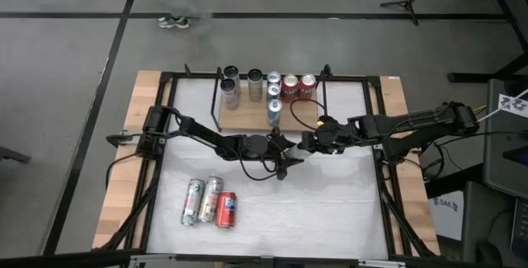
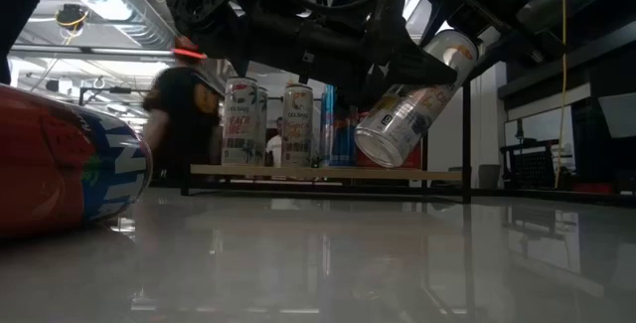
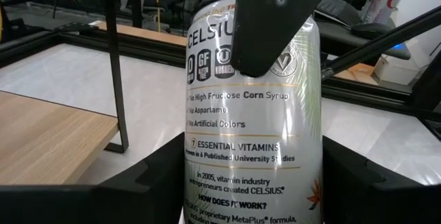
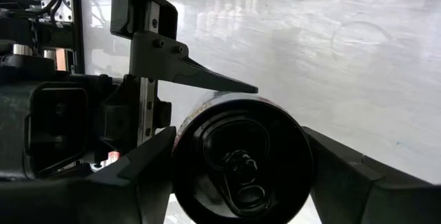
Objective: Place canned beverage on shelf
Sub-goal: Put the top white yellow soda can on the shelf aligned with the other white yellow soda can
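A handover between the two arms seems to be in hand: the white can [image 2: 412, 104] hangs tilted above the table [image 1: 330, 210], just in front of the shelf [image 1: 247, 119], with the left hand [image 1: 285, 148] and right hand [image 1: 318, 140] meeting on it at mid-table. The right hand's fingers flank the can's top end and the left hand's fingers sit along its body, but only the left hand appears closed on it. Next, the right hand must move clear so the left can stand the can upright in the shelf's free space beside the cans already there.
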Controlling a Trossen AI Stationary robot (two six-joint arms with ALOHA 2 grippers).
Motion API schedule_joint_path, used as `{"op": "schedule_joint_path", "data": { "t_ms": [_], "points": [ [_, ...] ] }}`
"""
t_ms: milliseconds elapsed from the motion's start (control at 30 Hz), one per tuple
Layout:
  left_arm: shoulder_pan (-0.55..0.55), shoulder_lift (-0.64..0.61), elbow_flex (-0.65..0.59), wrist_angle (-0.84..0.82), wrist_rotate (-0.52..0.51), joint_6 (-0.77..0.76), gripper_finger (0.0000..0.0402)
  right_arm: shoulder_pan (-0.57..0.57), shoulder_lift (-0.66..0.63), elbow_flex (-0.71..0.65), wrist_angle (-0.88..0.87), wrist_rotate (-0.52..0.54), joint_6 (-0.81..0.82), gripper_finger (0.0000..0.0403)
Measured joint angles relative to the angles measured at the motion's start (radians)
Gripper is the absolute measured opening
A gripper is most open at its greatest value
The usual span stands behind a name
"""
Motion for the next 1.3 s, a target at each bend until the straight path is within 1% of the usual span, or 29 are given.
{"op": "schedule_joint_path", "data": {
  "t_ms": [333, 433, 700, 867, 1033, 1133, 1300],
  "points": [
    [0.000, 0.000, 0.000, 0.000, 0.000, 0.000, 0.0234, 0.000, 0.000, 0.000, -0.002, 0.000, 0.001, 0.0268],
    [0.000, 0.000, 0.000, 0.001, 0.000, 0.001, 0.0234, 0.000, 0.000, 0.000, -0.002, 0.000, 0.003, 0.0286],
    [0.000, 0.001, -0.002, -0.005, -0.007, 0.003, 0.0234, -0.001, 0.000, 0.001, -0.001, 0.000, 0.007, 0.0355],
    [0.000, 0.001, -0.002, -0.001, -0.016, 0.034, 0.0234, -0.001, 0.000, 0.001, -0.002, 0.001, -0.001, 0.0373],
    [0.000, -0.008, -0.002, 0.000, -0.016, 0.034, 0.0234, 0.000, -0.037, 0.005, -0.008, 0.066, -0.113, 0.0371],
    [0.000, -0.011, -0.002, 0.007, -0.016, 0.033, 0.0234, 0.000, -0.077, 0.025, -0.005, 0.124, -0.179, 0.0369],
    [0.001, -0.022, -0.002, 0.008, -0.015, 0.033, 0.0234, 0.000, -0.157, 0.054, -0.005, 0.196, -0.343, 0.0368]
  ]
}}
